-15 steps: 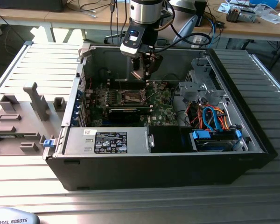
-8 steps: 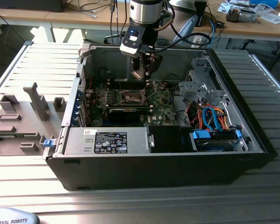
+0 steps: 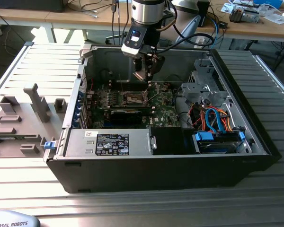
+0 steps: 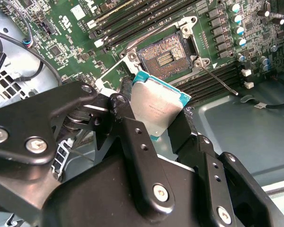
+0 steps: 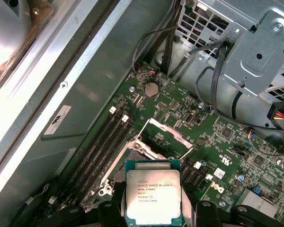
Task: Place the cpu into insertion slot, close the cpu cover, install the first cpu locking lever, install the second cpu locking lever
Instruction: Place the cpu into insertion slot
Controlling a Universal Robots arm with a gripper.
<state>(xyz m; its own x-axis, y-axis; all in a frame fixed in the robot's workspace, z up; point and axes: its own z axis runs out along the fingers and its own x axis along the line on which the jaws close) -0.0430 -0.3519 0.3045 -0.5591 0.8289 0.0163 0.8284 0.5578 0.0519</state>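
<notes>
The arm [image 3: 146, 12] reaches down from above into the open computer case [image 3: 132, 175], which lies on the slatted worktop [image 3: 38, 66]. Its pincer [image 3: 149, 71] is clenched on the cpu [image 4: 158, 106] by two opposite edges and holds it clear above the bare insertion slot [image 4: 164, 56]. The cpu cover [image 5: 173, 135] stands swung open at the slot's edge, so the socket is unobstructed from above.
</notes>
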